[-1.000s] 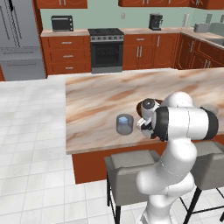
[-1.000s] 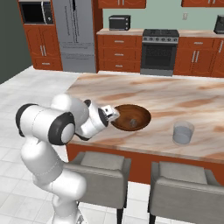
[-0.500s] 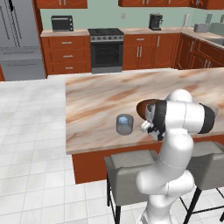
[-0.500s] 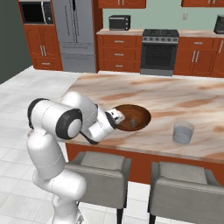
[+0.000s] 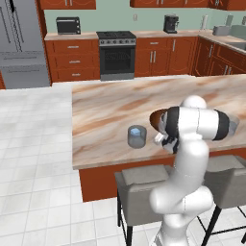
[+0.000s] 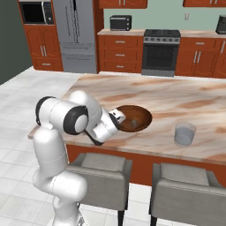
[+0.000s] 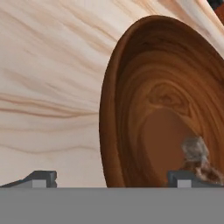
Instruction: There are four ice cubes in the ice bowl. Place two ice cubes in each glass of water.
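**Open claw at the rim of the ice bowl on the marble worktop**

The worktop is a long island with a pale, brown-veined marble top and a red-brown wooden base. Two grey padded stools stand along its near side. The floor is laid in large light-grey tiles.

Behind the island runs a wall of red-brown cabinets under a pale green wall. A black-fronted range sits in the middle of them, a steel refrigerator stands to the left, a toaster oven rests on the back counter and a microwave is built in at the far left. A coffee machine stands further right on the back counter.

The ice bowl sits on the worktop near its front edge. In the hand view it stands close ahead, with a pale grey lump, apparently an ice cube, low inside it.

The claw is spread wide and holds nothing; one fingertip is over bare marble, the other over the bowl's inside, so the near rim lies between them.

One glass of water stands left of the bowl, another glass to its right, both apart from it.
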